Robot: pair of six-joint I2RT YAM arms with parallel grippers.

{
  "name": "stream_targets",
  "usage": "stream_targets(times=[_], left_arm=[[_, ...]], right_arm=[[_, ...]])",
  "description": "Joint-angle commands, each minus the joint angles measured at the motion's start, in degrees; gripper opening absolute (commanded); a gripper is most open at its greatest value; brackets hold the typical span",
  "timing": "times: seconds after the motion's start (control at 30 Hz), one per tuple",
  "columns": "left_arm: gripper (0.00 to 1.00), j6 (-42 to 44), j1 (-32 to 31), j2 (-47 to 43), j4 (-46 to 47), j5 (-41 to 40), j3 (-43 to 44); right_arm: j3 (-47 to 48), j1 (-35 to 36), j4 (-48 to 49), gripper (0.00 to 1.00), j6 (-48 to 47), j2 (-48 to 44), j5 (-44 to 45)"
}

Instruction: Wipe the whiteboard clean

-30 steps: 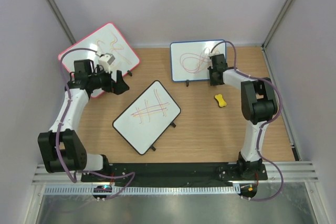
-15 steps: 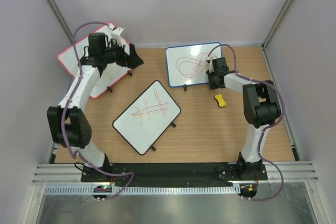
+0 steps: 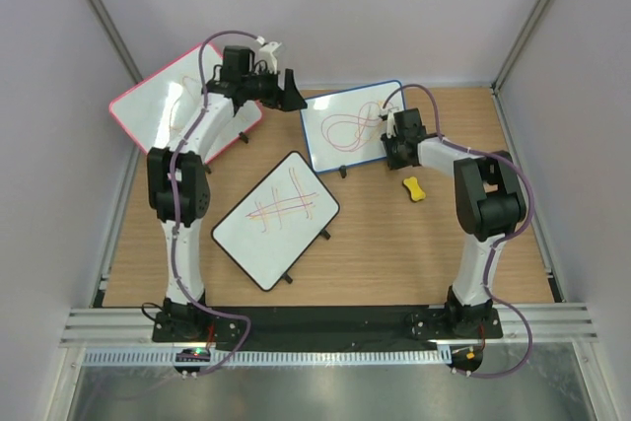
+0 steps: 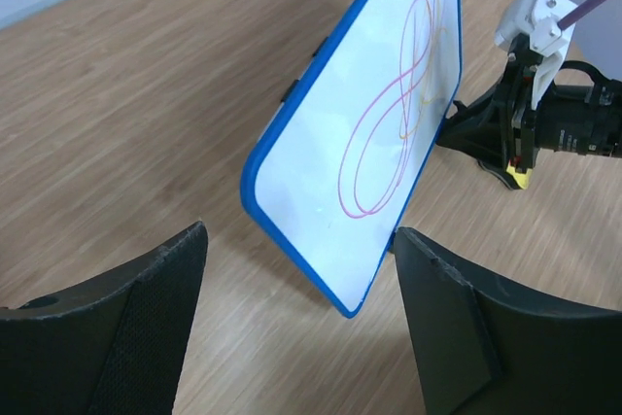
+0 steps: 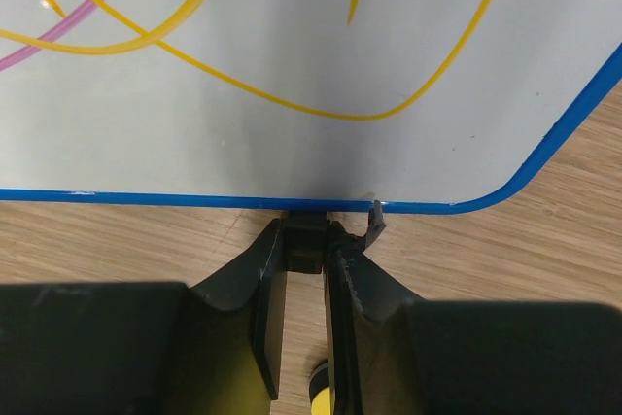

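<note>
The whiteboard (image 3: 347,128) has a blue frame and carries purple and orange loops. It stands tilted at the back of the table, its marked face (image 4: 394,133) towards the left wrist camera. My right gripper (image 3: 399,142) is shut on a small black foot (image 5: 305,246) at the board's edge (image 5: 194,199). My left gripper (image 3: 293,96) is open just off the board's left corner. That rounded corner (image 4: 340,293) lies between the two black fingers (image 4: 165,289) without touching either.
A larger pink-framed board (image 3: 177,110) leans at the back left. A black-framed board with crossed lines (image 3: 276,219) lies mid-table. A small yellow bone-shaped piece (image 3: 415,188) lies on the wood right of my right gripper. Walls close in on three sides.
My left arm has swung from the pink board across to the blue board's left corner, its jaws narrowing slightly. My right gripper has dragged the blue board leftward and turned it.
</note>
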Motion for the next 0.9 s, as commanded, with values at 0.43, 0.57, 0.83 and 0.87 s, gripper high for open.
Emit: stream_targets(times=[0.43, 0.57, 0.83, 0.87], left_arm=[[0.62, 6.23, -2.12, 5.70, -6.19, 0.62, 7.60], [0.54, 9.49, -2.12, 5.61, -6.46, 2.11, 7.25], [0.38, 13.09, -2.03, 9.04, -6.72, 6.34, 10.41], [0.38, 13.27, -2.03, 9.30, -6.63, 6.25, 10.85]], right_arm=[[-0.77, 1.05, -3.68, 0.01, -0.33, 2.03, -4.58], [-0.69, 1.14, -3.24, 0.01, -0.07, 2.21, -4.93], [-0.25, 1.05, -3.50, 0.01, 0.02, 2.91, -4.40], [-0.16, 1.05, -3.50, 0.01, 0.02, 3.00, -4.31]])
